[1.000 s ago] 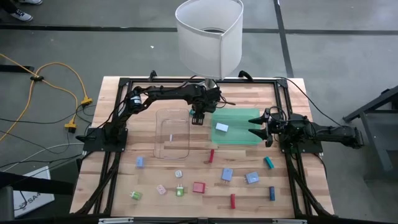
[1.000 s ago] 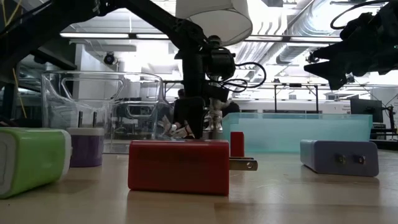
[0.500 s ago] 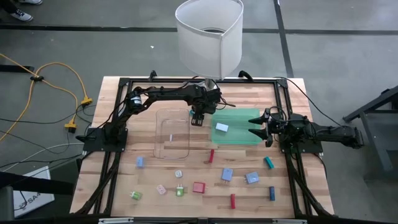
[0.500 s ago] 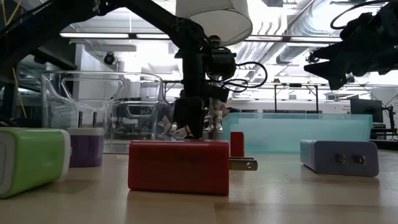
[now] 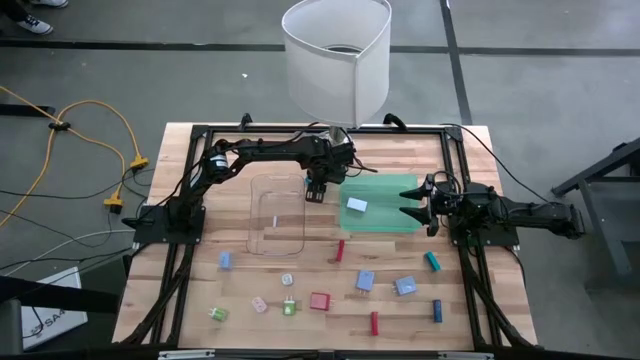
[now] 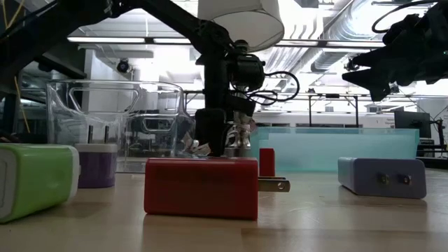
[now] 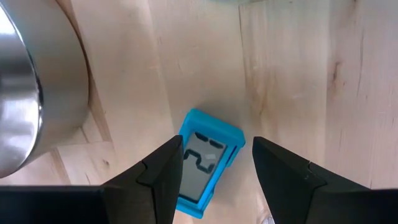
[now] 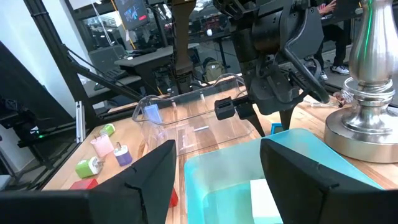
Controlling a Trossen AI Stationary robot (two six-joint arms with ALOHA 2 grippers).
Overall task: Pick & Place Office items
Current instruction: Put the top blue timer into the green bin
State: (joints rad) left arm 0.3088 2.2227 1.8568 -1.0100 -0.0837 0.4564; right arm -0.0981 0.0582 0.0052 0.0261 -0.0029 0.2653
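Note:
My left gripper (image 5: 316, 190) points down at the table between the clear tray (image 5: 277, 215) and the green tray (image 5: 385, 190). It is open, with a finger on either side of a small blue item with a grey display (image 7: 208, 162) that lies flat on the wood. The same blue item (image 8: 277, 129) shows under that gripper in the right wrist view. My right gripper (image 5: 408, 207) hovers open above the green tray's right edge. A pale block (image 5: 357, 205) lies in the green tray. Several small office items lie on the table's near half, such as a red block (image 5: 319, 300) and a teal stick (image 5: 432, 261). My left gripper comes from above with its fingers astride the blue item's long sides (image 7: 186, 155). One finger (image 7: 165, 168) stands right at the item's edge; whether it touches, I cannot tell. The other finger (image 7: 280, 168) stands apart from it. The item lies flat on the table.
A lamp with a white shade (image 5: 337, 60) stands at the far edge, its metal base (image 7: 31, 93) close beside my left gripper. The black frame (image 5: 190, 180) runs around the table. Bare wood lies between the trays and the scattered items.
My left gripper has turned a little over the blue item while staying low at the table, still open. My right arm has kept still.

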